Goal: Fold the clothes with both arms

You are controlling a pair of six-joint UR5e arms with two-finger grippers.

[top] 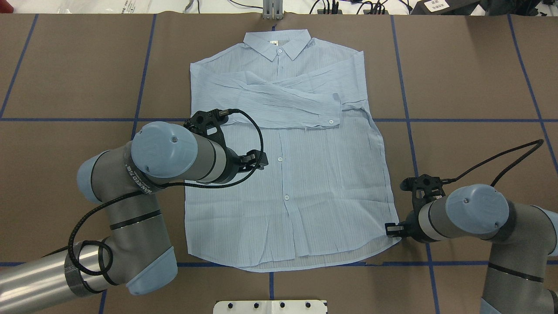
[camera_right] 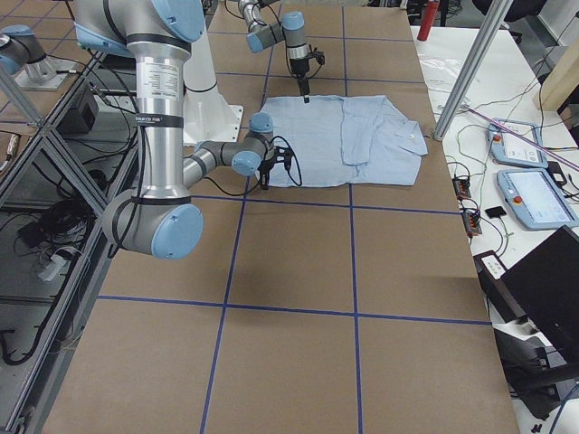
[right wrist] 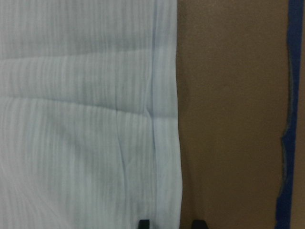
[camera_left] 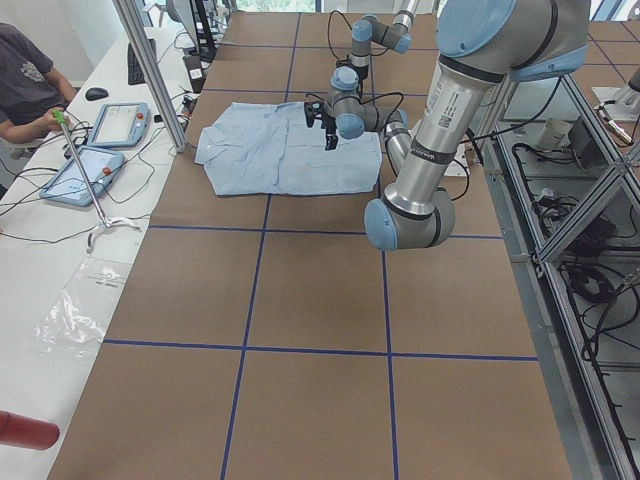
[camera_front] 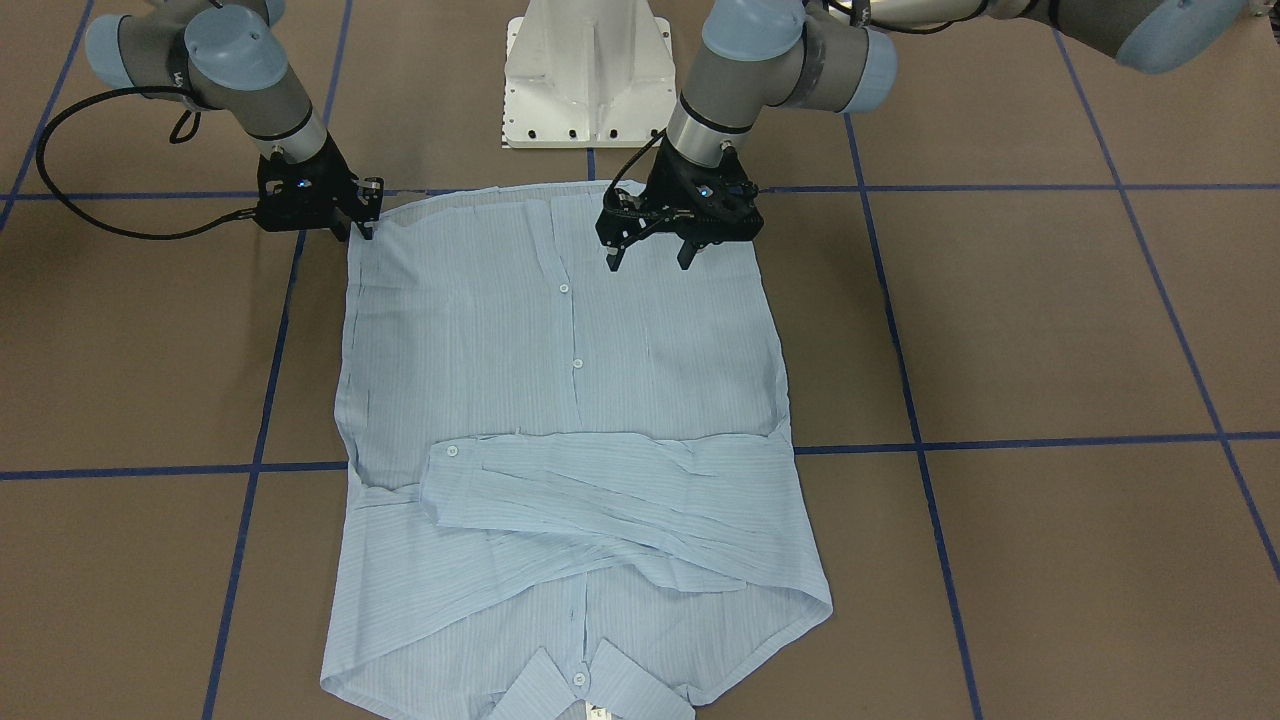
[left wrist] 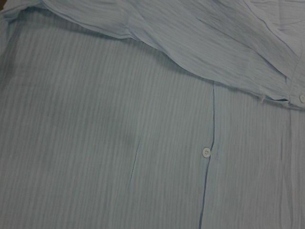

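The light-blue shirt (camera_front: 560,400) lies flat and front up on the brown table, its collar (top: 277,43) at the far edge from the robot. Both sleeves are folded across the chest (top: 279,104). My left gripper (camera_front: 650,262) hovers open just above the shirt's lower body near the button line; its wrist view shows only fabric (left wrist: 119,143) and a button (left wrist: 206,152). My right gripper (camera_front: 358,235) sits low at the hem corner (top: 390,237), open. Its fingertips (right wrist: 144,223) straddle the shirt's side edge (right wrist: 167,119).
The white pedestal base (camera_front: 588,80) stands just behind the hem. Blue tape lines (camera_front: 1000,442) grid the table. Black cables (top: 492,159) loop from both wrists. A person (camera_left: 25,80) sits at a side bench with tablets (camera_left: 85,175).
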